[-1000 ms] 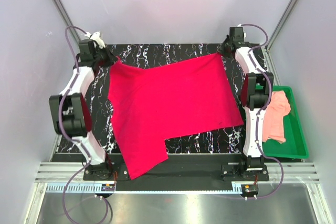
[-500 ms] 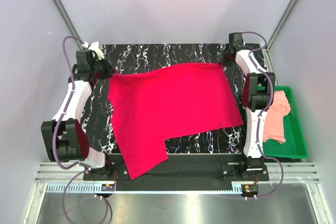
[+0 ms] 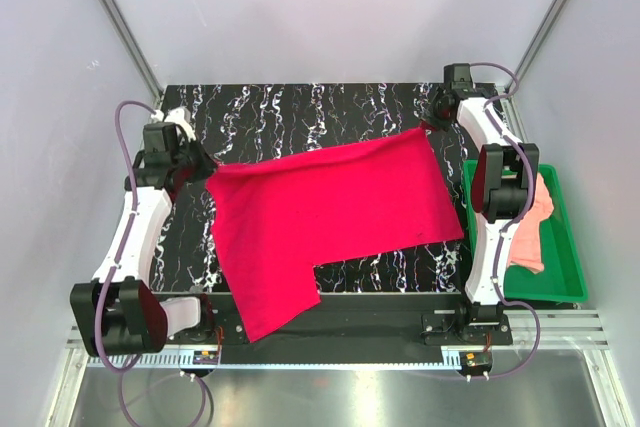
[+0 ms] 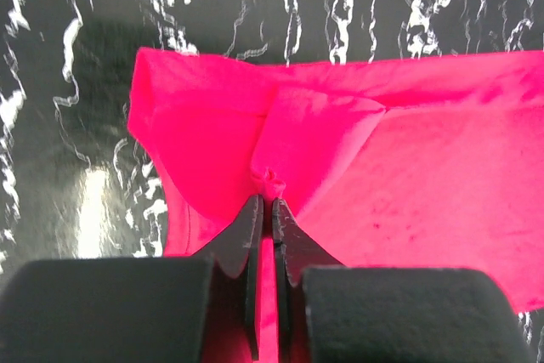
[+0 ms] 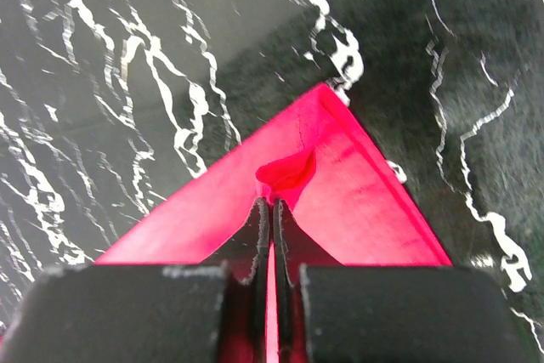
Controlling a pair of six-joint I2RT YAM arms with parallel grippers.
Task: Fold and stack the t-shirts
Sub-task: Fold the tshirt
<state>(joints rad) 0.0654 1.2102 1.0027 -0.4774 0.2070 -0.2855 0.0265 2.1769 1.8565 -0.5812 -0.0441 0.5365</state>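
1. Cloth is pinched in the left end effector (image 4: 263,203). Its jaws are nearly together on a small pucker at the far left corner of the crimson t-shirt (image 4: 408,176).
2. The right end effector (image 5: 270,203) is closed just as tightly on the pointed far right corner of the same shirt.
3. From above, the crimson t-shirt (image 3: 330,207) lies spread over the black marbled bench (image 3: 300,112). Its far edge is strung between the two end effectors. Its near part lies flat, with one flap reaching past the bench's near edge.
4. A pale pink t-shirt (image 3: 530,227) sits crumpled in a green tray (image 3: 572,272) at the right of the bench, beside the right arm.
5. The step in hand looks like the spreading of the crimson shirt, with the far edge being brought toward the near side. Stacking has not begun.
6. The next move likely calls for both arms to travel together, so the held edge stays taut and level. They would then lay it down on the bench, with the shirt still spread, before letting go.
7. Compared with a second ago, both end effectors have come nearer the robot, the left one much more. The far edge now sits farther forward, leaving more bare bench behind it. The near part and the pink shirt have not moved.
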